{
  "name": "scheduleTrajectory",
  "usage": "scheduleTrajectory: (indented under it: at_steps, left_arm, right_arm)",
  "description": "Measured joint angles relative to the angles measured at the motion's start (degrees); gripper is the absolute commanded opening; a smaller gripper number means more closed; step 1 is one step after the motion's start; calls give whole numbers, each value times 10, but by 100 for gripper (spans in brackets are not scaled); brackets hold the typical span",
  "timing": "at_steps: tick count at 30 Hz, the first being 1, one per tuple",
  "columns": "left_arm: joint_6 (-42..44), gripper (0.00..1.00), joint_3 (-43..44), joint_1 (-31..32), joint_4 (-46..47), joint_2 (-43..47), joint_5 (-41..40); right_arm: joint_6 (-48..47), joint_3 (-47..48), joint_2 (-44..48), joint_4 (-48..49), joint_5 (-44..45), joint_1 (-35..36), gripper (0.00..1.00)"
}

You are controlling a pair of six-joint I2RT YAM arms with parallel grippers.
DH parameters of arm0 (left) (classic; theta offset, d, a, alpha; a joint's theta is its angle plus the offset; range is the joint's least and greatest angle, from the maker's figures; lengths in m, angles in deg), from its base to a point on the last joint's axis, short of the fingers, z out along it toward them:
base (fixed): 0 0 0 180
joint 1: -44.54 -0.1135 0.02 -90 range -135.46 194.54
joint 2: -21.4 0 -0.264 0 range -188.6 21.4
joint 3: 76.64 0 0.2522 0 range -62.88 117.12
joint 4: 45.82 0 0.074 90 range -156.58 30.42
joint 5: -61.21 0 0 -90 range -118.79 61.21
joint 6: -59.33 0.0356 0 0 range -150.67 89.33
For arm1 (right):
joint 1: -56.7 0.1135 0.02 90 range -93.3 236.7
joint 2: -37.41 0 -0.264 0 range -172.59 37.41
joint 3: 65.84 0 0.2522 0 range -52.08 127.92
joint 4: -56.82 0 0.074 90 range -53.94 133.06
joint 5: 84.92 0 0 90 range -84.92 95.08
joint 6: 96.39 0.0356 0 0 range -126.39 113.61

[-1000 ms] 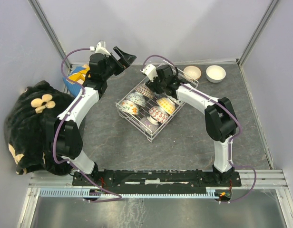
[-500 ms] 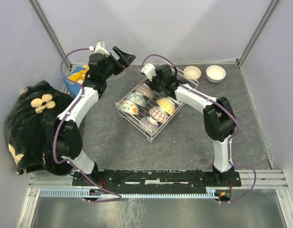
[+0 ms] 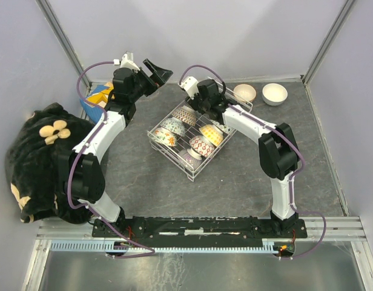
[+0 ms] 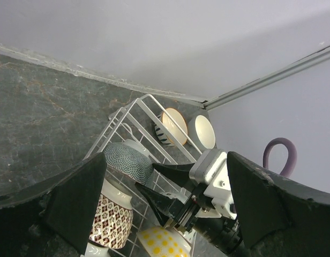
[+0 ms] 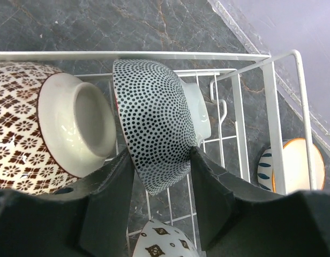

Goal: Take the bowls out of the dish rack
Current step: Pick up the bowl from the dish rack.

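No legible text or labels anywhere

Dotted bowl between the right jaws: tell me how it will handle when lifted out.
Probably stiff and breakable: the dotted bowl looks like glazed ceramic, so a knock against the dish rack wires could chip it. Likely slippery: the jaws flank its smooth, curved wall. It stands on edge close beside a patterned bowl and may bump that while rising.

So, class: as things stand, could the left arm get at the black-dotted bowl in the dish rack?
Probably not cleanly. The right gripper straddles the black-dotted bowl at the far end of the dish rack, a finger on each side, crowding the approach; the left gripper hangs open beside the rack.
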State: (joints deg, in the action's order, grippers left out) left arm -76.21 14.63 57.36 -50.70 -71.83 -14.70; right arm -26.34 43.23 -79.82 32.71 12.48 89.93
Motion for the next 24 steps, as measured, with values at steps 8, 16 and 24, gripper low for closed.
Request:
scheduleTrajectory:
  at_steps: [8, 16, 24]
  left_arm:
    - [0, 100, 0, 0, 0, 0, 0]
    - [0, 100, 0, 0, 0, -1, 0]
    - [0, 100, 0, 0, 1, -2, 0]
  right_arm:
    - [17, 31, -16, -12, 0, -10, 52]
    - [32, 53, -32, -23, 0, -21, 50]
    - [40, 58, -35, -29, 3, -26, 47]
